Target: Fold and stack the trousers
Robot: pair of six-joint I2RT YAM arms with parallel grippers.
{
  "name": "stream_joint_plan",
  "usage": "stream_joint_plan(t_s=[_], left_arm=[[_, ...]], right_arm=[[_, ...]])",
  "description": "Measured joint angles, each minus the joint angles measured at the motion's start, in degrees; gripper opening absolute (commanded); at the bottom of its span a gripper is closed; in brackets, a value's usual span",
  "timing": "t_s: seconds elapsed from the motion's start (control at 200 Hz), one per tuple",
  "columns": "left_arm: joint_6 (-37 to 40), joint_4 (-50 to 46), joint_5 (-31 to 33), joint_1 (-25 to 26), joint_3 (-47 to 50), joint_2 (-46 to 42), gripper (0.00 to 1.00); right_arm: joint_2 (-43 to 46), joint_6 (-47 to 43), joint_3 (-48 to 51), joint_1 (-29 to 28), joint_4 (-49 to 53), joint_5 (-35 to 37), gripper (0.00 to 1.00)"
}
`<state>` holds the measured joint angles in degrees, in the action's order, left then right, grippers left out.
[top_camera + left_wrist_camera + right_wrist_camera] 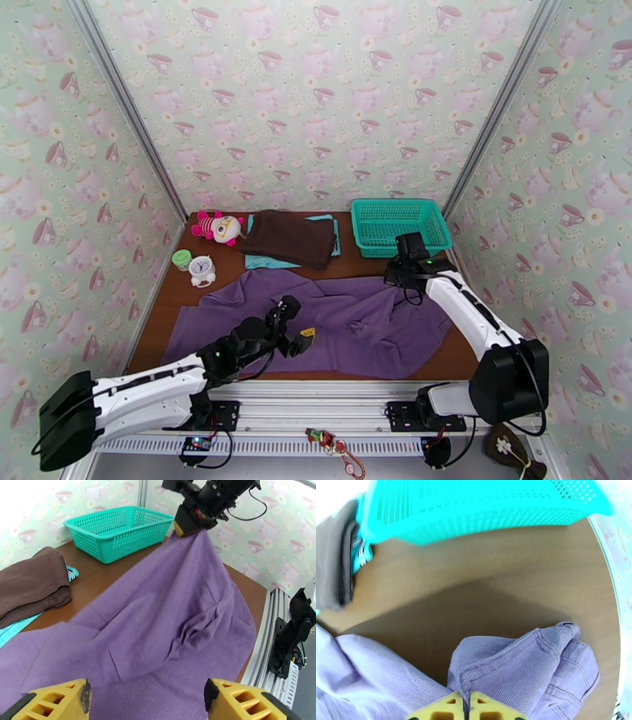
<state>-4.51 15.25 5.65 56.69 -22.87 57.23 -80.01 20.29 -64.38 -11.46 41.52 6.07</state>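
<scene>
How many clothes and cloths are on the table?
3. The purple trousers spread across the front, the brown garment folded at the back, the teal cloth under it. More may hide underneath.

Left arm (150, 387) and right arm (466, 304): white shells, chunky black joints, loose black cables (252, 513) — left claw (148, 701) and right claw (467, 707) have yellow slotted fingers (245, 701).

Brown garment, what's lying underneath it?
A teal cloth lies under the brown garment, showing along the garment's left, near and right edges. The rest of the cloth, and anything else beneath, is covered.
</scene>
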Motion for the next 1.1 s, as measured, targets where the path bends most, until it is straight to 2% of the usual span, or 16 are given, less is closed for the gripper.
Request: stream_joint_plan(t_s=[0.11,0.26,0.341,0.376,0.486,0.571,0.616,0.641,0.696,0.766,0.846,0.951,1.027,1.102], left_arm=[[0.07,0.00,-0.02,-0.15,-0.13,2.34,0.79],[0.48,0.02,-0.07,-0.42,-1.36,5.40,0.79],[0.66,0.44,-0.09,-0.63,-2.21,6.36,0.79],[0.66,0.79,-0.09,-0.63,-2.64,6.86,0.79],[0.66,1.95,-0.31,-0.74,-3.76,8.79,0.79],[0.61,2.82,-0.57,-0.90,-4.24,10.49,0.79],[0.59,3.34,-0.87,-0.90,-4.35,11.41,0.79],[0.59,3.58,-1.05,-0.90,-4.46,11.98,0.79],[0.52,3.85,-1.62,-0.90,-4.90,13.25,0.79],[0.39,3.69,-2.03,-0.90,-5.81,14.51,0.79],[0.28,1.07,-1.49,-0.87,-8.37,15.76,0.77],[-1.73,-4.83,2.84,-1.11,-13.57,17.84,0.76],[-4.22,-8.46,4.70,-2.86,-16.09,18.71,0.76],[-6.32,-10.47,4.79,-5.75,-16.65,19.37,0.76]], right_arm=[[-0.02,-1.29,0.61,0.33,-2.75,-1.20,0.00],[0.09,-4.52,1.18,0.20,-8.09,2.62,0.00],[0.61,-6.75,2.38,0.17,-11.96,2.21,0.00],[0.98,-7.78,2.97,0.20,-13.51,1.16,0.06],[2.01,-11.78,4.72,-0.24,-17.94,-5.09,0.15],[1.90,-15.43,5.53,-2.21,-20.28,-7.82,0.38],[1.70,-16.70,5.88,-3.91,-21.14,-7.74,0.43],[1.44,-17.33,5.90,-4.83,-21.35,-7.08,0.52],[0.68,-17.40,5.97,-6.58,-22.03,-5.11,0.79],[0.22,-16.61,6.58,-7.69,-22.75,-1.05,0.92],[0.81,-13.94,8.83,-7.54,-23.17,4.50,0.98],[3.15,-7.08,12.50,-6.64,-20.87,10.51,0.99],[4.04,-2.25,14.19,-4.33,-19.45,10.21,0.97],[3.10,1.16,15.45,-0.15,-20.06,6.67,0.94]])
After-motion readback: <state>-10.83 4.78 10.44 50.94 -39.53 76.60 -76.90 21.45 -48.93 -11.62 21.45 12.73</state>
